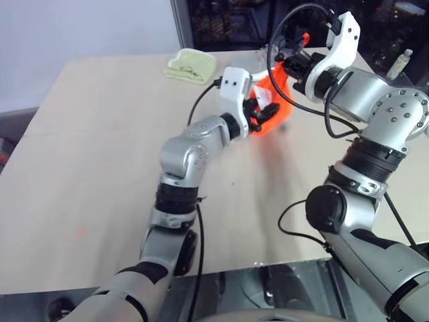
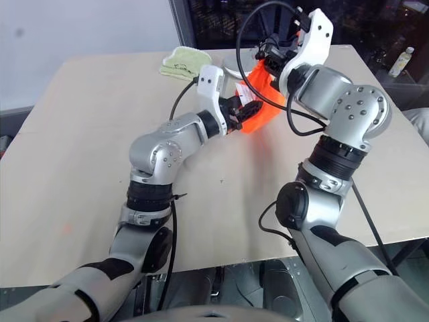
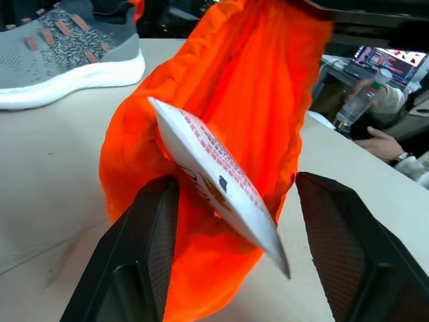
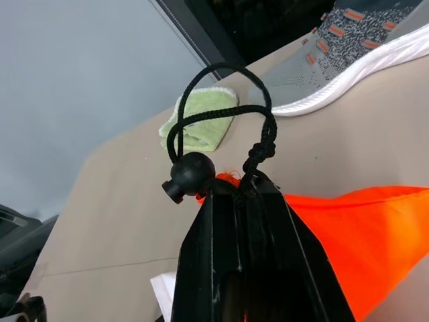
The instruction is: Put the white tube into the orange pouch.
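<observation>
Nearest to us the tan table [image 1: 87,168] spreads wide and mostly bare, its front edge running just ahead of our arms and its left edge falling off toward a grey wall. Beyond our claws the far edge meets a dark glass partition. Open tabletop lies to the left of and behind our left claw; to the right of our right claw the board runs on to its right edge.

Hanging between our two claws, the orange pouch [image 2: 263,100] is lifted so its mouth gapes toward our left claw, its lower end near the table. Our right claw [image 4: 241,191] is clenched on the pouch's top edge and black cord [image 4: 221,111], whose round toggle sits just above the fingertips.

Our left claw [image 3: 231,201] is released, its two fingers [image 3: 151,248] standing apart at the pouch mouth. The white tube [image 3: 214,178] lies between them, tilted, its far end inside the orange fabric and its crimped near end sticking out toward us. One finger sits just beside the tube; we cannot tell if it touches.

Past the pouch lies a grey shoe [image 3: 67,50] with a white sole. A folded green cloth [image 1: 191,65] rests near the far edge, beyond our left claw. A small clear bottle [image 1: 401,62] stands well off past our right claw.
</observation>
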Motion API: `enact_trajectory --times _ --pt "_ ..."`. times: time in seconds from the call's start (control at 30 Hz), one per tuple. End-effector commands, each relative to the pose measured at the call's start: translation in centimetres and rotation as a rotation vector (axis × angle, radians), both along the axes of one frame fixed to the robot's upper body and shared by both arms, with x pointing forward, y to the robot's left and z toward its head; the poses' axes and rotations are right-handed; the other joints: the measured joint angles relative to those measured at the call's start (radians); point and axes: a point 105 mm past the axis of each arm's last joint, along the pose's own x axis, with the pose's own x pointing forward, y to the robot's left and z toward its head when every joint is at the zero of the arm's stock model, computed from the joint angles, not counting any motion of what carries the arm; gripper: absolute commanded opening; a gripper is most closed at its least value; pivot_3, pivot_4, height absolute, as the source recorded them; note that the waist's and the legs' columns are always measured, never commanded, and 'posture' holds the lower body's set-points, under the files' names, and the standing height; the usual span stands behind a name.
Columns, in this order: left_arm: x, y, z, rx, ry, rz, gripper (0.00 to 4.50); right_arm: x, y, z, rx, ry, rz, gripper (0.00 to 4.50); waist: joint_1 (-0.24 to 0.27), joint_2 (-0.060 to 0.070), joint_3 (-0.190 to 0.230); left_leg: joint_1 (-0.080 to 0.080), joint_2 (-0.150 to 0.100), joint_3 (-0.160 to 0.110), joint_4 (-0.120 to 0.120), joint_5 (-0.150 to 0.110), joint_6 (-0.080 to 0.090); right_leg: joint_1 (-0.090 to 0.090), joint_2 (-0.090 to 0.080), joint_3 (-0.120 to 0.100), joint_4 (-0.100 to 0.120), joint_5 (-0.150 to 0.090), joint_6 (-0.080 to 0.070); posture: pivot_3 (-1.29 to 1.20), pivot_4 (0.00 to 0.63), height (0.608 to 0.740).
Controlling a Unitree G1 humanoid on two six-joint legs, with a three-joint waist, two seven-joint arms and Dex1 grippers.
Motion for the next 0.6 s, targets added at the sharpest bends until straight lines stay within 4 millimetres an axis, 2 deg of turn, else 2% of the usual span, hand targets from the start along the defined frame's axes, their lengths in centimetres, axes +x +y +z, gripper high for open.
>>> enact_trajectory --times 0.03,0.13,0.27,0.33,0.43,0.6 --pt "-1.5 1.7 1.4 -0.044 -0.189 -0.002 2.83 -0.6 -0.2 2.9 0.065 -0.105 -0.026 0.00 -0.003 0.000 0.000 0.000 0.000 0.000 -0.001 0.000 0.000 0.000 0.000 0.001 0.000 0.000 0.000 0.00 0.150 0.740" --pt "-1.4 4.0 0.2 -0.122 -0.139 0.079 2.83 -0.3 -0.1 3.5 0.135 -0.100 -0.044 0.00 -0.001 0.001 -0.001 0.002 0.001 0.000 -0.001 0.000 0.000 0.000 0.000 0.002 0.000 0.000 0.000 0.00 0.150 0.740" --pt "-1.1 4.7 -0.6 -0.339 0.065 0.110 2.83 -0.1 0.1 4.1 0.181 -0.094 -0.042 0.00 0.007 0.001 -0.001 0.000 0.001 -0.001 0.000 -0.001 0.001 0.000 0.000 -0.001 -0.001 0.000 0.000 0.00 0.150 0.740" --pt "-0.6 4.3 -0.8 -0.444 0.173 0.116 2.83 -0.1 0.4 4.3 0.186 -0.093 -0.031 0.00 0.011 0.000 -0.001 -0.001 0.000 -0.002 0.002 -0.001 0.002 0.001 -0.001 -0.002 -0.001 0.000 0.000 0.00 0.150 0.740" --pt "0.3 3.8 -0.7 -0.507 0.251 0.154 2.83 -0.1 0.7 4.3 0.184 -0.092 -0.015 0.00 0.015 0.000 -0.001 -0.001 0.000 -0.002 0.005 -0.002 0.004 0.003 -0.001 -0.004 -0.002 0.000 0.000 0.00 0.150 0.740" --pt "1.5 2.5 -0.6 -0.451 0.263 0.182 2.83 -0.3 1.5 4.4 0.185 -0.093 0.015 0.00 0.011 0.000 -0.001 0.000 -0.002 -0.001 0.005 -0.002 0.004 0.003 0.001 -0.004 -0.001 0.000 0.000 0.00 0.150 0.740"
